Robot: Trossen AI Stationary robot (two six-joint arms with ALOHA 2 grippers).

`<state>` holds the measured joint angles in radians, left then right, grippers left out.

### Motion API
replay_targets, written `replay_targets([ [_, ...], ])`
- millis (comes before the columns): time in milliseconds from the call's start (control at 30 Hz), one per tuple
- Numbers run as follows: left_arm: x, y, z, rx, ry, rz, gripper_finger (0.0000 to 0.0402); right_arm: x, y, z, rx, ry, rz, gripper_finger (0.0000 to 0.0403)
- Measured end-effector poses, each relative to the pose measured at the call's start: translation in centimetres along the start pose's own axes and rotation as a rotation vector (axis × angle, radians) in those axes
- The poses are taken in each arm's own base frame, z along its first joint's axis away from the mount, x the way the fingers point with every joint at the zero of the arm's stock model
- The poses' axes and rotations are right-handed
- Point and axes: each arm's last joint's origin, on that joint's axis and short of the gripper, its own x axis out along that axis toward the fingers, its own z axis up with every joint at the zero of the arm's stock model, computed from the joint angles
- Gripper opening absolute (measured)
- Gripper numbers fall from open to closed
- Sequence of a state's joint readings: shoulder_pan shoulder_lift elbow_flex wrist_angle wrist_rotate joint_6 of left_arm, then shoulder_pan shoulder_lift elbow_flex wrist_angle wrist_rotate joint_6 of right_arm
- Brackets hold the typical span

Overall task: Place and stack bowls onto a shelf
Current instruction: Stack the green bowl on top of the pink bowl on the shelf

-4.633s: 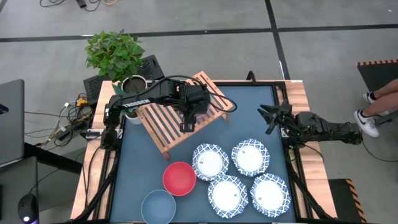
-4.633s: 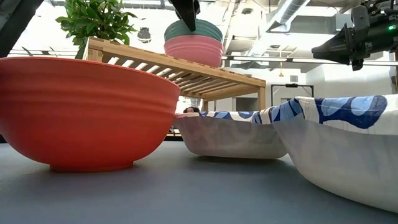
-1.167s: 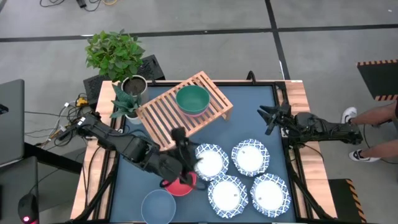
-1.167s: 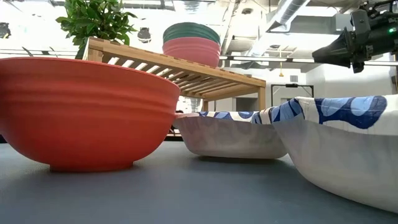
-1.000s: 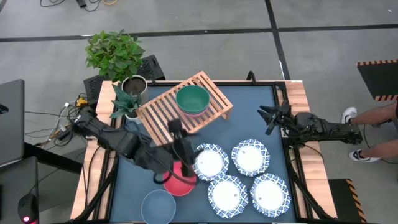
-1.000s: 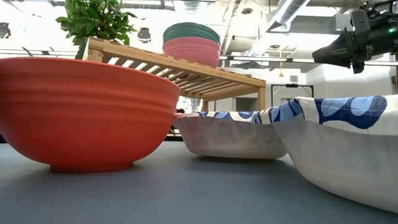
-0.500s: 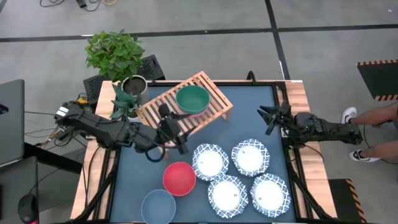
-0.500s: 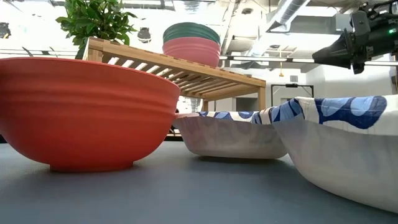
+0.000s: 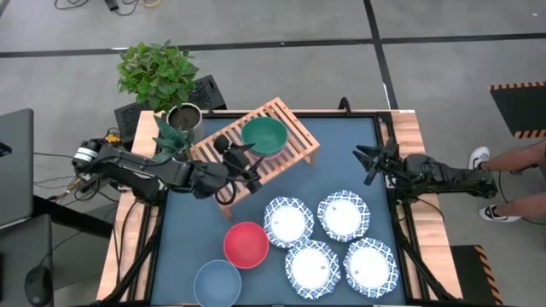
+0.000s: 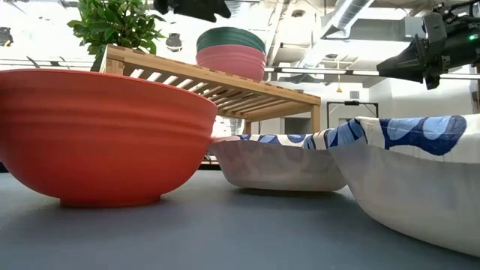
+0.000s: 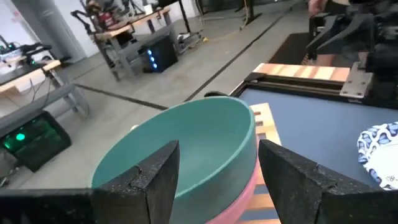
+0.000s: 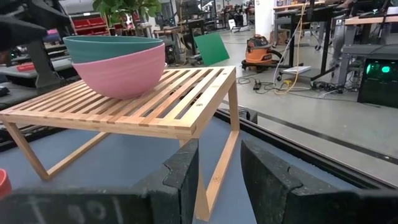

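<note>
Potted plant (image 9: 157, 75) at the table's back-left corner. Left gripper (image 9: 241, 159), fingers wide, nothing held, over the wooden shelf (image 9: 223, 152). Green bowl (image 9: 264, 136) nested in pink bowl (image 12: 121, 76) on the shelf. Red bowl (image 9: 246, 244), grey-blue bowl (image 9: 217, 282), four white dishes (image 9: 341, 215) on the dark blue tabletop (image 9: 341, 153). Right gripper (image 9: 372, 159) parked at the right edge, fingers spread, empty. Concrete floor; workshop benches behind. No readable writing.

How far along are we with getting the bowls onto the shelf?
Done: the green bowl sits nested in the pink bowl on the shelf.

In hand: nothing. The left gripper is open and empty above the shelf beside that stack; the right gripper waits open at the table's right edge.

Left: the red bowl, the grey-blue bowl and four patterned dishes, all on the table.
</note>
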<state>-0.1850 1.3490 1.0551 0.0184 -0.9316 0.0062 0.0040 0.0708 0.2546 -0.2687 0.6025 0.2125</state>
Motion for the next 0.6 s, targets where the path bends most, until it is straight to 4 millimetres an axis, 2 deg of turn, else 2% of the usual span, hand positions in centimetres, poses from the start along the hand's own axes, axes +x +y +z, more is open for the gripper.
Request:
replay_targets([
  [200,0.5,0.2,-0.9,-0.025,0.020,0.009,0.0206,0.0,0.0,0.0,0.000,0.000,0.000,0.0144],
  [600,-0.7,1.7,1.1,-0.031,-0.056,0.050,0.0206,0.0,0.0,0.0,-0.001,0.000,0.000,0.0144],
])
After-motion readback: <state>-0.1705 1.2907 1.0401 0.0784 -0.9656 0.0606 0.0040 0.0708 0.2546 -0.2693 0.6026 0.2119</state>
